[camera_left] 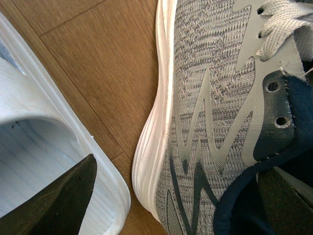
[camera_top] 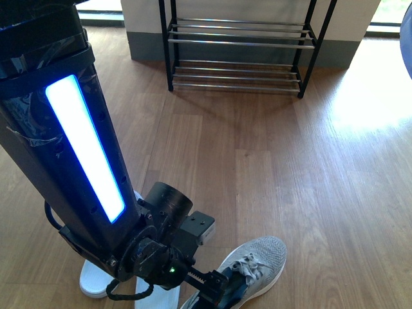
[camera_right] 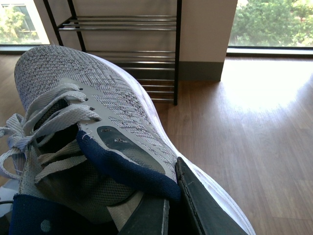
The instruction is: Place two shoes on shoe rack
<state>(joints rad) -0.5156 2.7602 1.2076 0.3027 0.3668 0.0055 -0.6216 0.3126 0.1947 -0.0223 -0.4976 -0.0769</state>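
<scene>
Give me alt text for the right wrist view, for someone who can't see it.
A grey knit sneaker dominates the frame, its navy collar pinched by the right pincer. Behind it, a black-framed shoe rack with chrome bars stands on a wooden floor by a sunlit window.

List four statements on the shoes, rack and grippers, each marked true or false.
1. The black-framed shoe rack with chrome bars holds no shoes on the tiers shown. True.
2. The left gripper is shut on the pale blue-white rubber slide sandal. False: its jaws stand apart, one over the sandal, one in the opening of the grey knit white-soled sneaker on the wooden floor.
3. The right gripper clamps a second grey knit sneaker at its navy collar. True.
4. The floor sneaker touches the rack. False: bare floor separates them.
</scene>
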